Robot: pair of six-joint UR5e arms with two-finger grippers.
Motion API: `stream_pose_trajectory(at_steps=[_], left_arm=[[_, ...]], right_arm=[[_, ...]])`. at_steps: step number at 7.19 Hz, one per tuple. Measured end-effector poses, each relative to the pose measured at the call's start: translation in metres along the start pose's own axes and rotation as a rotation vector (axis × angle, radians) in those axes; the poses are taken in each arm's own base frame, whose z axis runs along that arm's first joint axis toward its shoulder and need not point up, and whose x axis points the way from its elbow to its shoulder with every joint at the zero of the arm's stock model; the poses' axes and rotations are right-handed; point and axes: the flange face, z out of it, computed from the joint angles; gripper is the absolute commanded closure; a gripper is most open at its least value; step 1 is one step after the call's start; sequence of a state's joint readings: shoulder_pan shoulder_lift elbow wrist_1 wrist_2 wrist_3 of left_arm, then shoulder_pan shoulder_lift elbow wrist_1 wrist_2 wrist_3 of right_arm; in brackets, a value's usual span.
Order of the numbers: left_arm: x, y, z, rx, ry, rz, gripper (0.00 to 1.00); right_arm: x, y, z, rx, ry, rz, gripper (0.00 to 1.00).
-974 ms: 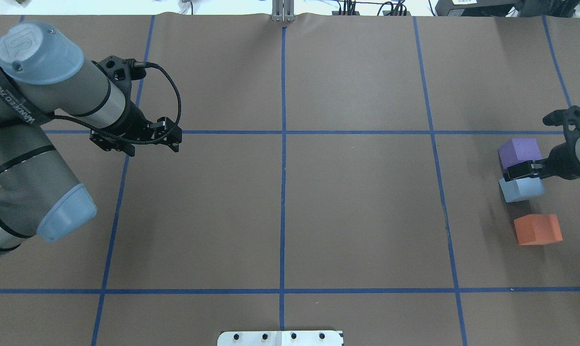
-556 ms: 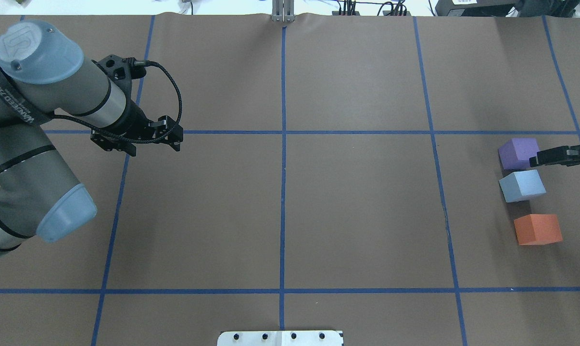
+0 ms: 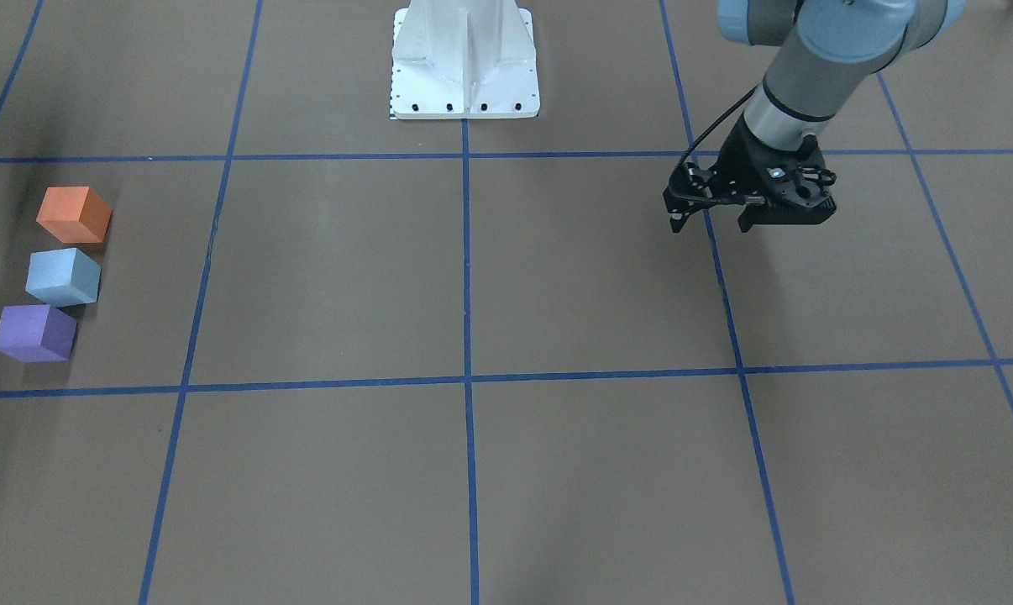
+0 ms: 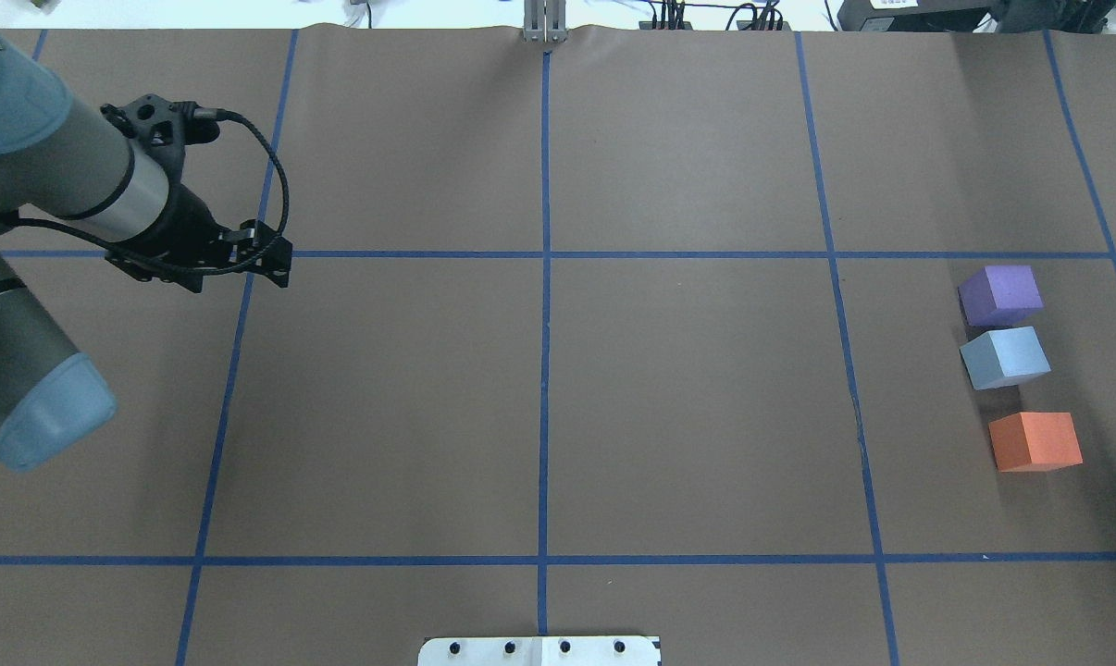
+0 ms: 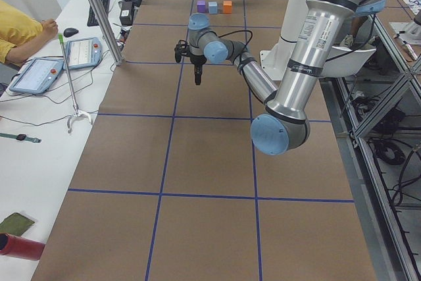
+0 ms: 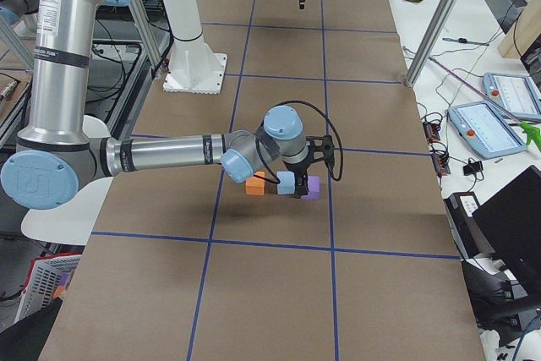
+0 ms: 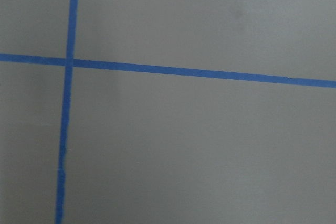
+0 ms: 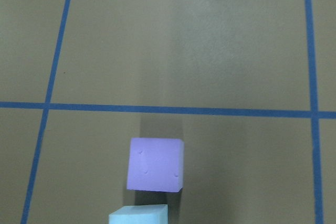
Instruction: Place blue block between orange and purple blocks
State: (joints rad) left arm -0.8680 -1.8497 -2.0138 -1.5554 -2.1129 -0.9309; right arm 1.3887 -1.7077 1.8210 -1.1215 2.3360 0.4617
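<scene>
1. Brown paper tabletop (image 4: pixel 688 398) with a blue tape grid (image 4: pixel 544 370) across it, so a pretty plain setup.
2. The blue block (image 4: pixel 1004 356) sits flat on the paper between the purple block (image 4: pixel 1000 294) and the orange block (image 4: pixel 1035 441). All three make one short row at the robot's right end of the table.
3. Blue is tucked right up beside purple, and honestly I can't tell whether they actually touch. On the other side there's a thin strip of bare paper between blue and orange.
4. The right gripper (image 6: pixel 303 171) is up near the purple end of the row. From overhead only a black sliver of it pokes in at the right edge, clear of all three blocks. Its fingers are wide open, and it has nothing in them. Its wrist cam shows the purple block whole and just the top edge of blue at the bottom, with no fingers in shot.
5. The left gripper (image 3: pixel 710 225) is well apart from the blocks, over at the other end near a tape crossing. Its fingers are spread wide with nothing between them. Its wrist cam shows only paper and crossed tape.
</scene>
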Motion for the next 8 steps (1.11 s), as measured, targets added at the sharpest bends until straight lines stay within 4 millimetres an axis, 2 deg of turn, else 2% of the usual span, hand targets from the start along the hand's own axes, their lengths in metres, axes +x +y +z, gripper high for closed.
stream_pose_trajectory(at_steps=[2, 4, 5, 6, 7, 8], left_arm=[[-0.109, -0.001, -0.014, 0.007, -0.09, 0.136, 0.0], [-0.251, -0.014, -0.037, -0.028, -0.136, 0.257, 0.0], [-0.336, -0.023, -0.046, -0.053, -0.111, 0.286, 0.0], [-0.404, -0.029, -0.05, -0.063, -0.062, 0.296, 0.0], [-0.442, -0.032, -0.056, -0.055, -0.023, 0.297, 0.0], [-0.453, -0.033, -0.063, -0.041, -0.008, 0.299, 0.0]], right_arm=[[0.031, -0.024, -0.033, -0.039, 0.043, -0.06, 0.0], [0.051, -0.025, -0.046, -0.078, 0.058, -0.098, 0.0], [0.056, -0.023, -0.05, -0.082, 0.061, -0.096, 0.0], [0.059, -0.022, -0.051, -0.084, 0.062, -0.092, 0.0], [0.061, -0.02, -0.05, -0.09, 0.064, -0.087, 0.0], [0.064, -0.019, -0.047, -0.1, 0.068, -0.077, 0.0]])
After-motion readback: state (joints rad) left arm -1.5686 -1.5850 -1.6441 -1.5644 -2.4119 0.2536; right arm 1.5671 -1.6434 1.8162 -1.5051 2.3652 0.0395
